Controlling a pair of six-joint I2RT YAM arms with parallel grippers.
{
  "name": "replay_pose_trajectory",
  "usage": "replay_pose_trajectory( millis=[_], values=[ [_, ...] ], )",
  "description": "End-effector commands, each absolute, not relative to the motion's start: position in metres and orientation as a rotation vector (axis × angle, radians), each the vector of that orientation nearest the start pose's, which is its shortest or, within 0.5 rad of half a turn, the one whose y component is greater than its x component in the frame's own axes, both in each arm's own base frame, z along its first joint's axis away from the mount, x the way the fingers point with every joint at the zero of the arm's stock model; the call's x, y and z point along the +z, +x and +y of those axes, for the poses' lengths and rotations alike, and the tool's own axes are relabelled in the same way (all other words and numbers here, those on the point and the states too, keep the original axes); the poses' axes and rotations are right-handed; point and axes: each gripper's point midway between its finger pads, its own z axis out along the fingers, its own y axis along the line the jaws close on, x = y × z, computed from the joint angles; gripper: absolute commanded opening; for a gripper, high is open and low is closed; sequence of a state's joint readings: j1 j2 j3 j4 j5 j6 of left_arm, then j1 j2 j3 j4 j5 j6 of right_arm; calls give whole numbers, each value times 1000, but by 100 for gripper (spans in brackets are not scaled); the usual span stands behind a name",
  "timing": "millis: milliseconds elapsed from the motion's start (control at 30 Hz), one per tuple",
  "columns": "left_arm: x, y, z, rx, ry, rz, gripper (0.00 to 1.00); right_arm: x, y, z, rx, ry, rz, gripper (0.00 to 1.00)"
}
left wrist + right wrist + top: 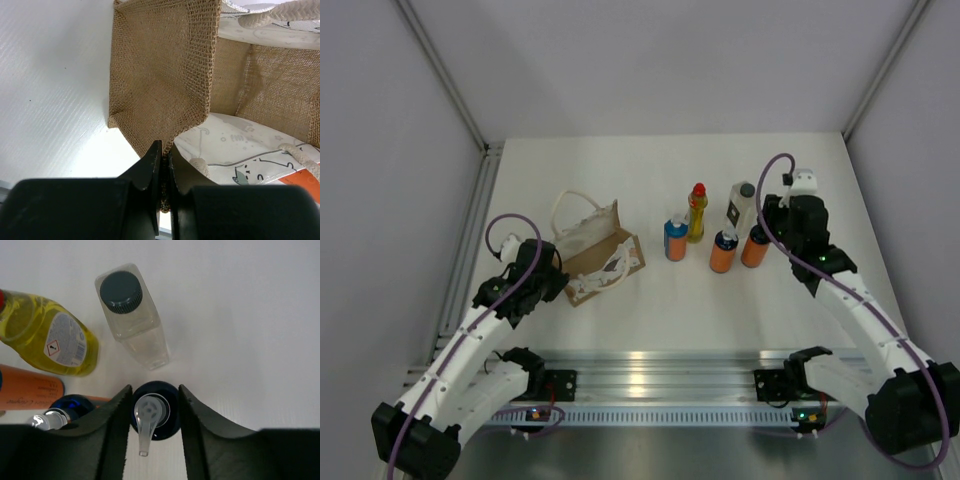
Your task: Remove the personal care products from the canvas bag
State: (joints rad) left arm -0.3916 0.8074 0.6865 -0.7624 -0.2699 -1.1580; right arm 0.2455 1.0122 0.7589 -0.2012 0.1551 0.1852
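Bag (588,240): light, limp burlap lying at 9 o'clock of the bottles. Left gripper (163,149) is pinched closed on its rim.
Orange bottle (754,250): rigid, slick, likely tippy, standing at the cluster's 3 o'clock end. Right gripper (154,390) straddles its pump cap; whether it grips is unclear. Best held at the neck.

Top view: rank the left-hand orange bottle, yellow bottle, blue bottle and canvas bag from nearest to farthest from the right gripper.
1. left-hand orange bottle, just left of the right gripper
2. yellow bottle, behind and further left
3. blue bottle, left of the yellow one
4. canvas bag, far left
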Motion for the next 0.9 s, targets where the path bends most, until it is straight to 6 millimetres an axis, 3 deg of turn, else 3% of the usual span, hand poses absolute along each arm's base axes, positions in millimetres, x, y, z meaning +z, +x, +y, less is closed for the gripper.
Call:
replay_pose_trajectory(
  millis=[0,100,267,367,400,500,533,733,767,800,867],
  values=[
    [128,218,-81,-362,-1010,2249,0,234,351,63,154,62,1833,45],
    [129,220,-81,-358,-997,2250,2,236,349,62,148,58,1830,65],
    [140,224,-81,-358,-954,2241,24,256,349,62,148,44,1816,70],
    [155,230,-81,-359,-905,2221,53,277,346,64,159,30,1802,72],
    [166,233,-82,-372,-888,2205,68,285,344,63,155,25,1806,74],
    [183,236,-81,-366,-843,2192,96,304,341,60,136,15,1799,90],
    [197,238,-81,-377,-823,2177,98,302,337,58,124,9,1824,99],
    [233,237,-68,-267,-679,2184,98,330,318,49,91,15,1835,99],
    [244,233,-62,-226,-631,2181,98,325,312,44,63,28,1876,99],
    [249,232,-58,-197,-607,2182,98,338,308,41,56,38,1867,99],
    [263,225,-44,-112,-560,2178,98,336,295,35,26,44,1919,99]
  ],
)
